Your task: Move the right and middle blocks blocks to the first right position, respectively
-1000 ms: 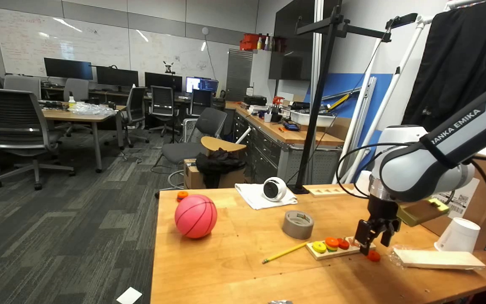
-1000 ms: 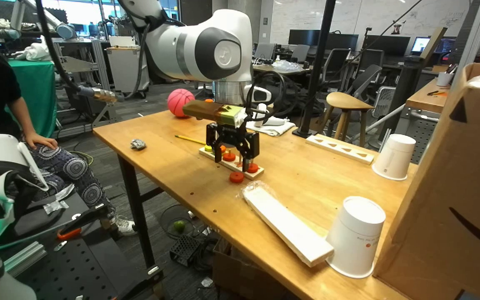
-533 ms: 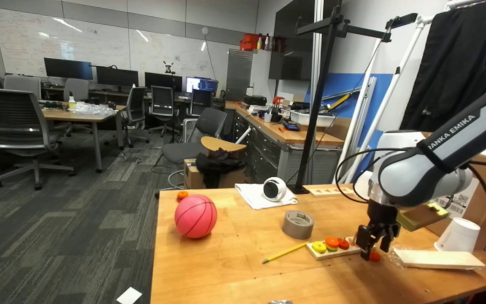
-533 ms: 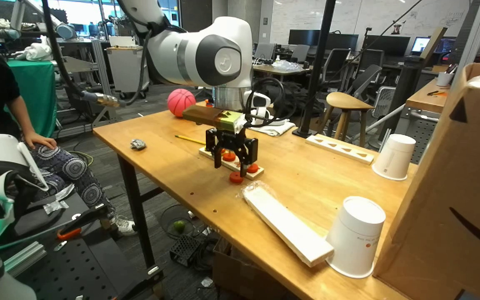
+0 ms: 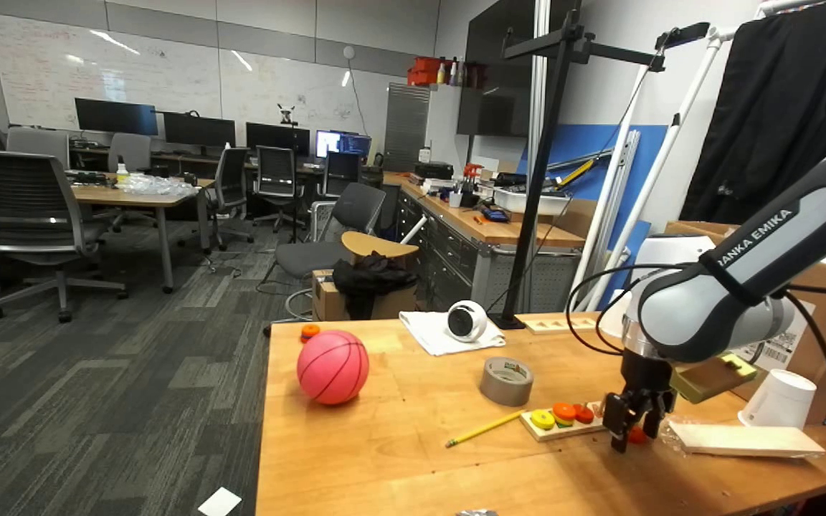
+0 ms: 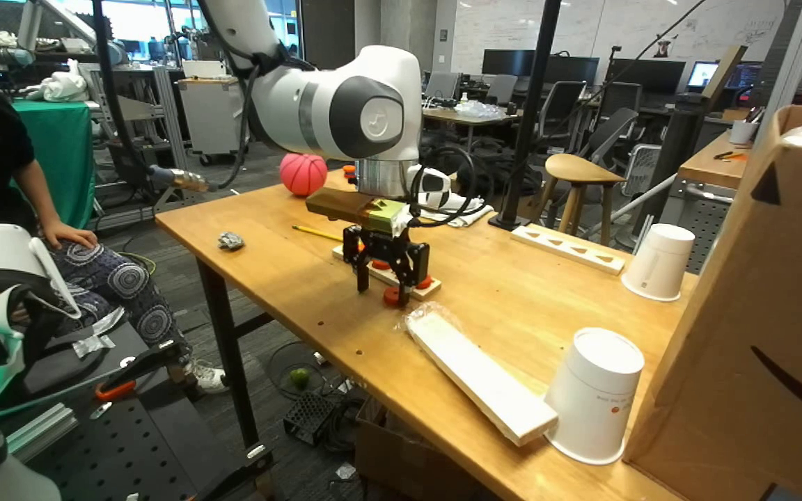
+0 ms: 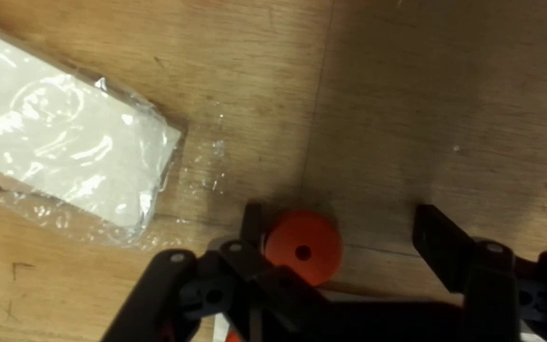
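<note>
Tiny round blocks are in view. A loose red block (image 6: pixel 392 296) lies flat on the table just off the end of the wooden peg board (image 5: pixel 549 433). On that board sit a red block (image 5: pixel 585 413), an orange block (image 5: pixel 563 411) and a yellow block (image 5: pixel 543 420); another red block (image 6: pixel 425 282) is at its near end. My gripper (image 7: pixel 339 216) points down, open, low over the table. In the wrist view the loose red block stands between its fingers, close beside the left one, with a wide gap to the right one. The gripper partly covers the board.
A plastic-wrapped wooden bar (image 6: pixel 477 376) lies close to the loose block, with white paper cups (image 6: pixel 596 396) beyond. A pencil (image 5: pixel 483 430), a tape roll (image 5: pixel 507 381) and a pink ball (image 5: pixel 333 367) are farther along the table. A slotted wooden strip (image 6: pixel 568 249) lies near the back edge.
The gripper has come down to table height around the loose red block, moving slightly toward the table's near edge. Its jaws have drawn a little closer together. The blocks have not moved.
</note>
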